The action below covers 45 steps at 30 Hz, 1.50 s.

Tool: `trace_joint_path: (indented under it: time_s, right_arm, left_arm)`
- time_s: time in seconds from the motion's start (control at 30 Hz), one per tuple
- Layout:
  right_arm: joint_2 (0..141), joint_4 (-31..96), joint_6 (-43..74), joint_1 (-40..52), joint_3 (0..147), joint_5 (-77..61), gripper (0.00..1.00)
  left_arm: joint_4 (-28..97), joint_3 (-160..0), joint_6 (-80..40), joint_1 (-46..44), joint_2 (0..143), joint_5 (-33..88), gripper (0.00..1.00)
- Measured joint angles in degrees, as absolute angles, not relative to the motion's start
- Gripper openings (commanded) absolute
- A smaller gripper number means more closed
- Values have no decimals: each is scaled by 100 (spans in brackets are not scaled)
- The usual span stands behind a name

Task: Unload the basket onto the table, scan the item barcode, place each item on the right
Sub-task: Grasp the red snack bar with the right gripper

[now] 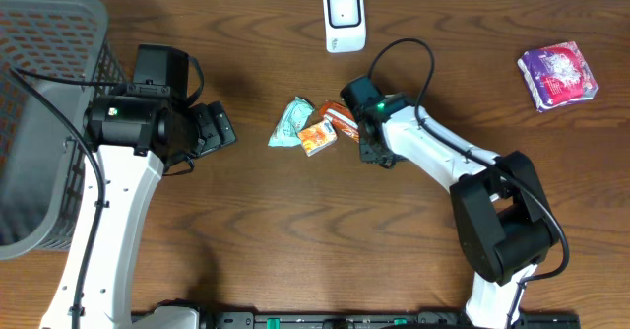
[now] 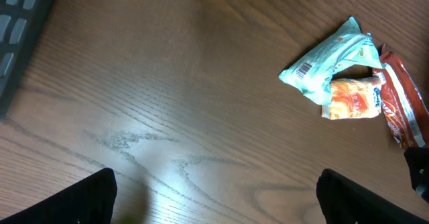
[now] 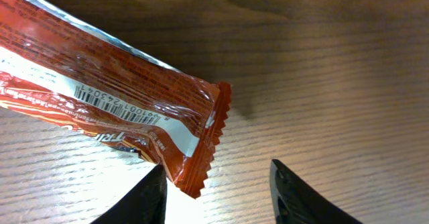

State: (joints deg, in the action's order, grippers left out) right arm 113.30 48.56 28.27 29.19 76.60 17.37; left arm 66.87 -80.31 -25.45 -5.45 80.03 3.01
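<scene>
Three snack packets lie together mid-table: a teal one (image 1: pixel 292 122) (image 2: pixel 335 56), an orange one (image 1: pixel 317 135) (image 2: pixel 353 98) and a red-brown bar (image 1: pixel 341 118) (image 2: pixel 402 106) (image 3: pixel 100 83). In the right wrist view the bar's barcode (image 3: pixel 114 101) faces up. My right gripper (image 1: pixel 352 122) (image 3: pixel 216 174) is partly open, low over the table. The bar's crimped end (image 3: pixel 201 170) lies between its fingers, close to the left finger (image 3: pixel 144 200) and apart from the right one. My left gripper (image 1: pixel 221 128) (image 2: pixel 218 207) hovers wide open over bare wood, left of the packets.
A white scanner (image 1: pixel 345 19) stands at the back centre. A grey mesh basket (image 1: pixel 39 93) fills the far left. A purple packet (image 1: pixel 558 75) lies at the right.
</scene>
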Motion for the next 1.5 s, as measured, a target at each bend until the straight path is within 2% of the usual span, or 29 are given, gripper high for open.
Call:
trace_joint_path:
  time_s: [0.3,0.4,0.53,0.8,1.03,1.2,1.33,1.43,1.5]
  right_arm:
    - [11332,4871,2182,2917,8184,1586,52]
    - [11332,4609,1894,2921,8479,1481,64]
    - [11332,3972,1175,2921,8586,1015,72]
    - [11332,3413,471,2928,8298,552,73]
    - [11397,3122,340,2904,7782,447,68]
    - [11511,3190,386,2895,7642,449,56]
    - [11535,3479,685,2860,7636,534,50]
    - [11535,3944,1020,2812,7631,607,40]
    - [11535,4329,1247,2801,7631,622,37]
  left_arm:
    - [6687,-8031,-2545,-545,8003,301,95]
    - [6687,-8031,-2545,-545,8003,301,95]
    - [6687,-8031,-2545,-545,8003,301,95]
    - [6687,-8031,-2545,-545,8003,301,95]
    - [6687,-8031,-2545,-545,8003,301,95]
    - [6687,-8031,-2545,-545,8003,301,95]
    - [6689,-8031,-2545,-545,8003,301,95]
    - [6687,-8031,-2545,-545,8003,301,95]
    - [6689,-8031,-2545,-545,8003,303,95]
